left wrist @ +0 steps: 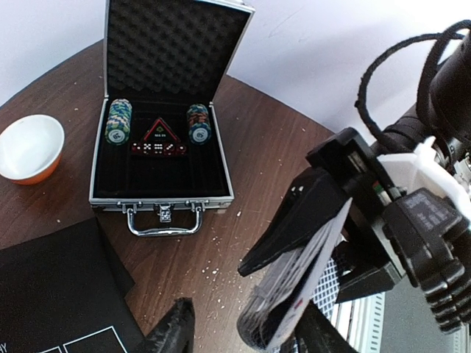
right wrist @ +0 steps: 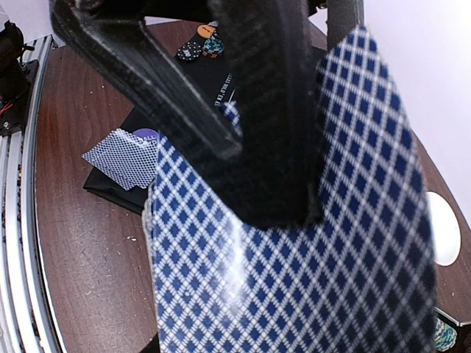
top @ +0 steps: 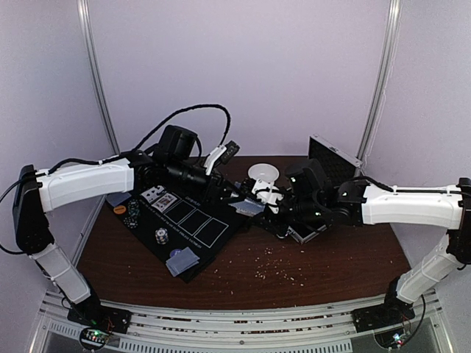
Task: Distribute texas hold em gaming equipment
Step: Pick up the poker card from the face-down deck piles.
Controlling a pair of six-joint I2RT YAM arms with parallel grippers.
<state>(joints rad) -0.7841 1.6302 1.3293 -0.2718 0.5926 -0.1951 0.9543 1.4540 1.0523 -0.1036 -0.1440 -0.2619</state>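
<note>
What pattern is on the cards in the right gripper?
A blue-and-white diamond check on the cards, clearest in the right wrist view.

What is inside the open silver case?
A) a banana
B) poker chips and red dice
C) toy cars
B: the left wrist view shows two poker chip stacks and a row of red dice lying in the silver case.
</note>
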